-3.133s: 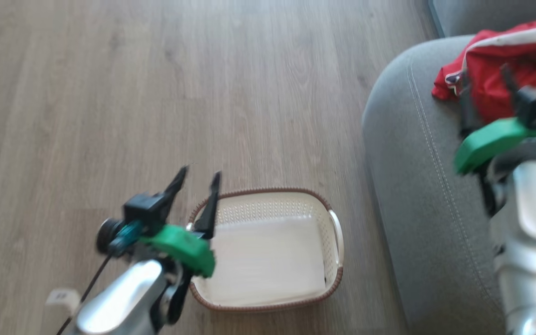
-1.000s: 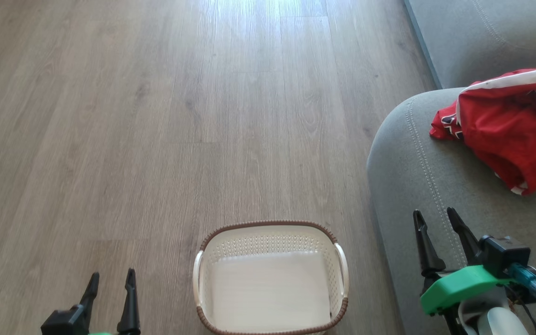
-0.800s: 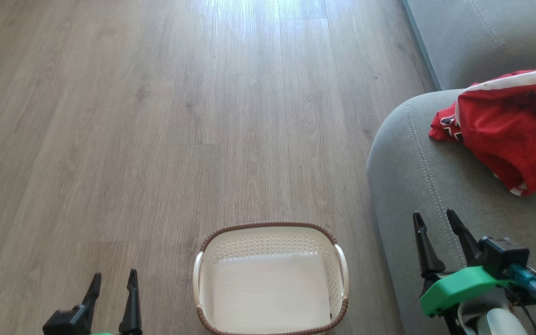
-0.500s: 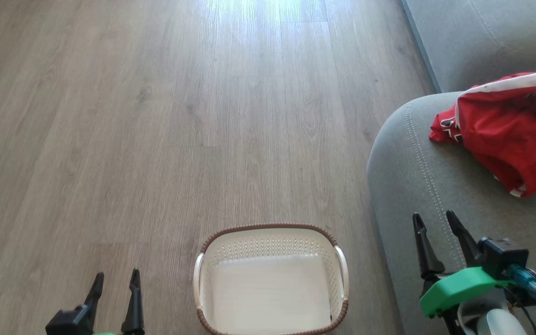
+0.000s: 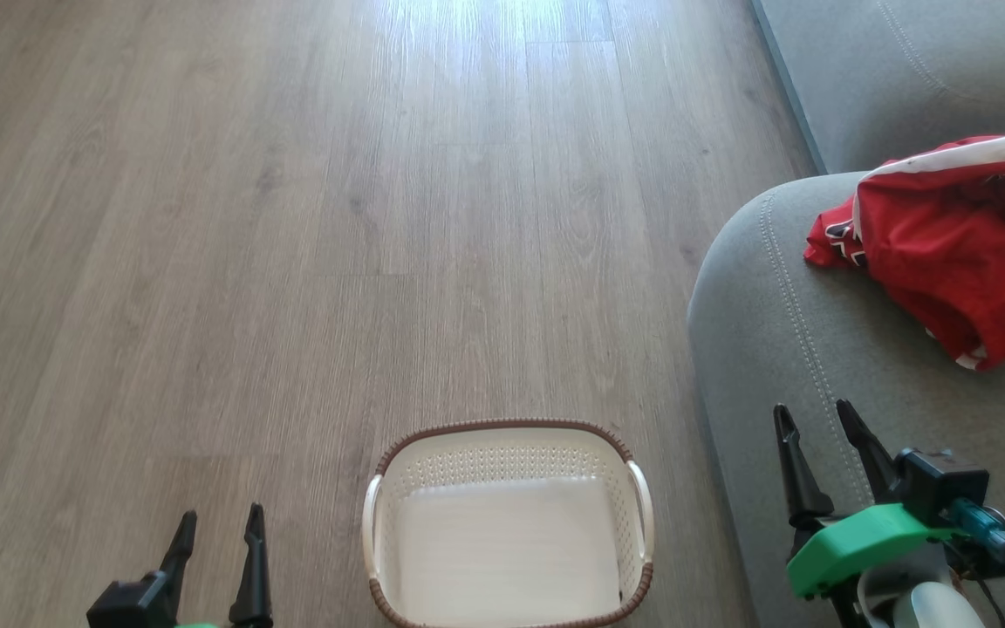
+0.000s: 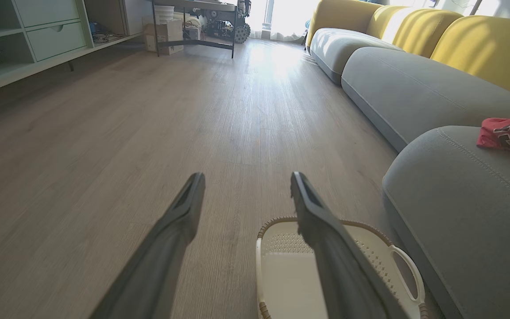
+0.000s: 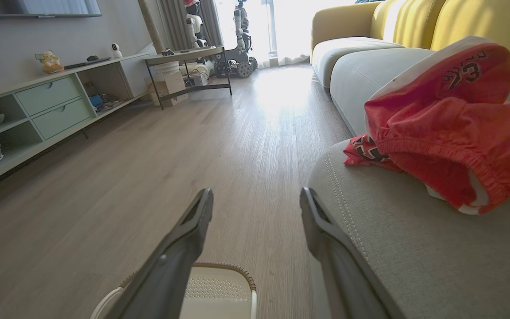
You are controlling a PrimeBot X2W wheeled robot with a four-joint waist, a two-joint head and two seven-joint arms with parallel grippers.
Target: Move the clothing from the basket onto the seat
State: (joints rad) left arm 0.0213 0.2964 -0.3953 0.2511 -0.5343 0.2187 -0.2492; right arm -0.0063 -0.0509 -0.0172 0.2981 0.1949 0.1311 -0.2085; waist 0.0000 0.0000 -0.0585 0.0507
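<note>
The red clothing (image 5: 956,244) with white trim lies bunched on the grey seat (image 5: 782,331) at the right; the right wrist view shows the clothing (image 7: 450,128) close, on the seat (image 7: 414,239). The cream basket (image 5: 507,453) stands on the floor with nothing in it. My left gripper (image 5: 216,519) is open at the lower left, left of the basket. Over the seat's front edge my right gripper (image 5: 810,408) is open, well short of the clothing. The left wrist view has the basket (image 6: 396,254) under the left gripper (image 6: 246,179), whose jaws hold nothing.
Wood floor (image 5: 293,218) spreads ahead and to the left. A second grey cushion (image 5: 904,70) lies beyond the seat, with yellow backrests (image 6: 481,48) behind. Low shelving with drawers (image 7: 47,106) lines the far left wall, and a dark-legged table (image 7: 188,71) stands at the far end.
About three seconds ago both arms were raised, the right one at the clothing on the seat. Both now rest low, open. Over the last second almost nothing moved.
</note>
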